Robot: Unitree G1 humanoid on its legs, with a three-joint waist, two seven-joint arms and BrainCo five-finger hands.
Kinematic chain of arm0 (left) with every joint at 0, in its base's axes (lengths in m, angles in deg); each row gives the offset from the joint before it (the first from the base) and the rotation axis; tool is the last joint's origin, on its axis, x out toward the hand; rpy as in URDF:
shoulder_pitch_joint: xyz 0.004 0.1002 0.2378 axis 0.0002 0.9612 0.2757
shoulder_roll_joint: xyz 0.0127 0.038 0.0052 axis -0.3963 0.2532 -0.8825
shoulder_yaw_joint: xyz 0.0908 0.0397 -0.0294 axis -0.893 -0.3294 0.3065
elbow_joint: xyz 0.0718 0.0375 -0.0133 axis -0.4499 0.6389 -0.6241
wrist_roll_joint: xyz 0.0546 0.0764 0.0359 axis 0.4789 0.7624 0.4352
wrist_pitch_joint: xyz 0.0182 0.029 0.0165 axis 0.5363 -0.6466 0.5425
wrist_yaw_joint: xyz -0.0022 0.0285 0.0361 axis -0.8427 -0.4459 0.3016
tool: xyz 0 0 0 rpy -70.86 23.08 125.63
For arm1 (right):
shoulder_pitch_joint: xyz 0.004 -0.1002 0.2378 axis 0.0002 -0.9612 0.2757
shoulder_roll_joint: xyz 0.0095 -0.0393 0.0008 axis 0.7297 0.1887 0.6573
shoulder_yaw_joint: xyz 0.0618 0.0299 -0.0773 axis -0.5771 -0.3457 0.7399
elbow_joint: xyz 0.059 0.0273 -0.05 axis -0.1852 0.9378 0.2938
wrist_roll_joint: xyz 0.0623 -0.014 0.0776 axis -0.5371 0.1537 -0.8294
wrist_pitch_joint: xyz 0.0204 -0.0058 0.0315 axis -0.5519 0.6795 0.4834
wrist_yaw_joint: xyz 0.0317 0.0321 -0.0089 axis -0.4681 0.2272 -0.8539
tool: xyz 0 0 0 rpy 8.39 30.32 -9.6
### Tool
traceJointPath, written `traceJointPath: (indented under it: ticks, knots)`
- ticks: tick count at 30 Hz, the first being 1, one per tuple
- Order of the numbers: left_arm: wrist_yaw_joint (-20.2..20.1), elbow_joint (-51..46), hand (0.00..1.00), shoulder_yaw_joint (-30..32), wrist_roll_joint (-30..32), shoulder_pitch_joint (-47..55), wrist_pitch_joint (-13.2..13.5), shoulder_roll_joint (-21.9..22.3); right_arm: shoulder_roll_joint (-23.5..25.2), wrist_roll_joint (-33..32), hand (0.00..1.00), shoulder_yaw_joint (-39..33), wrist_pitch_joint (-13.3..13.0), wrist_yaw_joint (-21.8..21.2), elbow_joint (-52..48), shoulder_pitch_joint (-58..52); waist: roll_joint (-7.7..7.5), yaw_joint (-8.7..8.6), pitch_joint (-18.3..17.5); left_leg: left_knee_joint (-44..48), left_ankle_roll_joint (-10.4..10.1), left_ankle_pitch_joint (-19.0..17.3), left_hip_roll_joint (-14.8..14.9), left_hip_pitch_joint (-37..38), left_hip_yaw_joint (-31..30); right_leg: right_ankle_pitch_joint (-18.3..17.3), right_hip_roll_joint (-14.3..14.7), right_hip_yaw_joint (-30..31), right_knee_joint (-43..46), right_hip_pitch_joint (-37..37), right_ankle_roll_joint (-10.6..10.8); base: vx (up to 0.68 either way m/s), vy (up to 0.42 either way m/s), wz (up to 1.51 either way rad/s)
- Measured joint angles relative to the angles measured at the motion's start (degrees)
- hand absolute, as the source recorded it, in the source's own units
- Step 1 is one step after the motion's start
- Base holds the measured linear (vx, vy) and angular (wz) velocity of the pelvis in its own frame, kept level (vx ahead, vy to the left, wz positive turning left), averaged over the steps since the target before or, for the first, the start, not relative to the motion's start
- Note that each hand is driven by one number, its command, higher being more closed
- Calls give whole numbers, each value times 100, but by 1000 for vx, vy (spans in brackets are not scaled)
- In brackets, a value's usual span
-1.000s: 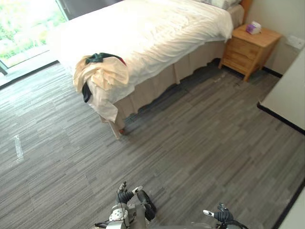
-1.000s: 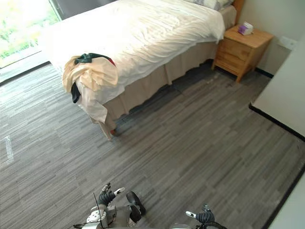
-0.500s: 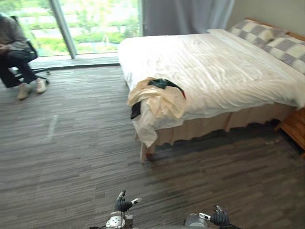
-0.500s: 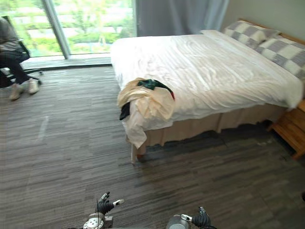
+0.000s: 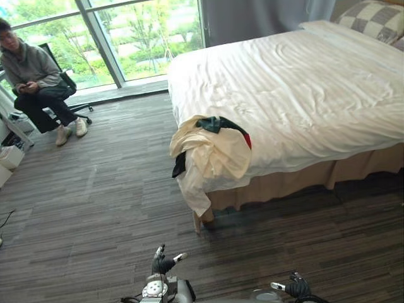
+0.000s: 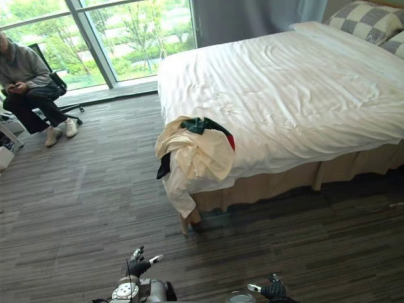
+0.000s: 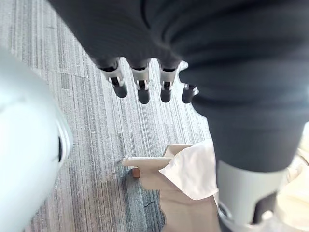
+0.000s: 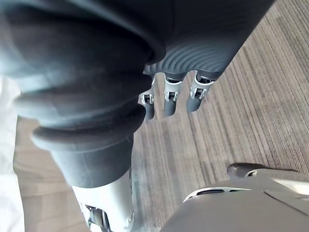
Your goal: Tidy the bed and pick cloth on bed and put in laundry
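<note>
**Empty robot hands low, cloth pile on the bed corner**

My arms hang low over the grey floor (image 5: pixel 95 208). My left robot hand (image 5: pixel 163 262) and right robot hand (image 5: pixel 297 288) have loose, nearly straight fingers and hold nothing. The cream cloth pile (image 5: pixel 211 150), with dark green and red pieces, drapes over the bed (image 5: pixel 315 95) at its near corner, well apart from both hands.

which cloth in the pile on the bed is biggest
The cream cloth: it makes up most of the pile, while the dark green cloth, red cloth and black cloth show as small bits at its edges.
</note>
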Motion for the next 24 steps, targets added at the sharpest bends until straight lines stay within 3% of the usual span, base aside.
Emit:
traceJointPath:
  ticks: [2, 3, 4, 6, 8, 10, 12, 14, 15, 16, 17, 19, 21, 24]
  knots:
    - [13, -2, 0, -106, 5, -19, 3, 22, -11, 28, 0, 8, -2, 2, -4, -54, 43, -4, -19, -359, 256, 633, -74, 1, -256, -173, -37, 15, -14, 121, 272, 463, 241, -15]
    - [28, -3, 0, -167, 24, -28, 4, -15, 66, 37, 0, 24, -4, 1, -17, -67, -154, 5, -90, -290, 482, 761, -254, 57, -237, -268, -231, 14, 186, 150, 400, 427, 238, -22]
    - [11, 11, 0, -233, 108, -37, 0, -81, 143, 111, 0, 96, -20, -8, -102, -69, -265, -2, -110, -371, 649, 640, -361, 226, -111, -277, -375, 55, 905, -156, 414, 384, 223, -35]
    - [5, 4, 0, -340, 182, -33, 2, -110, 178, 168, 0, 129, -29, -39, -227, -78, -343, 32, -79, -594, 766, 543, -432, 557, 78, -215, -541, 136, 2407, -828, 319, 285, 205, -38]
    - [6, 9, 0, -510, 285, -34, -15, -285, 229, 197, 0, 197, -35, -32, -353, -45, -497, -12, -31, -726, 786, 337, -557, 1045, 183, -59, -884, -194, 4278, -1598, 4, 322, 166, -26]
    - [-11, 31, 0, -746, 342, 9, -18, -370, 267, 211, 0, 249, -35, -32, -673, -144, -523, -95, -34, -700, 825, 231, -539, 1283, 142, -334, -898, -624, 4833, -1877, 61, 242, 70, 9]
    - [-113, 42, 0, -899, 446, -51, -17, -396, 249, 395, 0, 302, -20, -7, -1164, -229, -486, -172, -18, -676, 808, 203, -537, 1420, 8, -743, -640, -778, 4119, -2103, 264, 336, -38, 47]
    - [-108, 99, 0, -895, 512, -129, -26, -437, 249, 550, 0, 303, -19, 66, -1769, -260, -402, -168, 23, -664, 713, 162, -467, 1415, -159, -743, -268, -463, 2597, -2121, 242, 260, -116, 44]
    - [-106, 159, 0, -895, 533, -131, -27, -458, 284, 631, 0, 302, -18, 95, -1979, -259, -407, -143, 17, -664, 661, 141, -471, 1414, -190, -602, -181, -260, 2101, -2089, 189, 197, -160, 33]
    - [-106, 231, 0, -890, 579, -143, -26, -498, 333, 785, 0, 311, -19, 111, -2357, -261, -488, -100, -23, -670, 571, 89, -520, 1428, -219, -154, -157, 18, 1437, -2032, 118, 143, -151, 25]
    - [-107, 266, 0, -887, 604, -106, -32, -559, 381, 910, 0, 338, -23, 133, -2761, -257, -666, -75, -105, -690, 519, 49, -650, 1453, -274, 529, -247, 199, 1092, -2023, 166, 214, -279, 32]
    - [-114, 369, 0, -823, 663, -88, -69, -443, 190, 1236, 0, 378, -26, 241, -3723, -85, -329, -65, -121, -786, 304, 43, -414, 1527, -305, 573, -33, 126, 941, -1909, 49, 194, -287, 11]
    - [-117, 426, 0, -786, 668, -24, -81, -385, 123, 1530, 0, 488, -32, 259, -4494, 107, -149, -79, -206, -855, 284, 43, -240, 1531, -251, 622, 176, 125, 769, -1878, -33, 122, -171, -19]
    - [-116, 470, 0, -777, 666, -59, -123, -421, 29, 2070, 0, 694, -42, 348, -5475, 247, -188, -92, -227, -966, 193, 84, -89, 1632, -247, 633, 362, 62, 596, -1719, -91, 64, -114, -3]
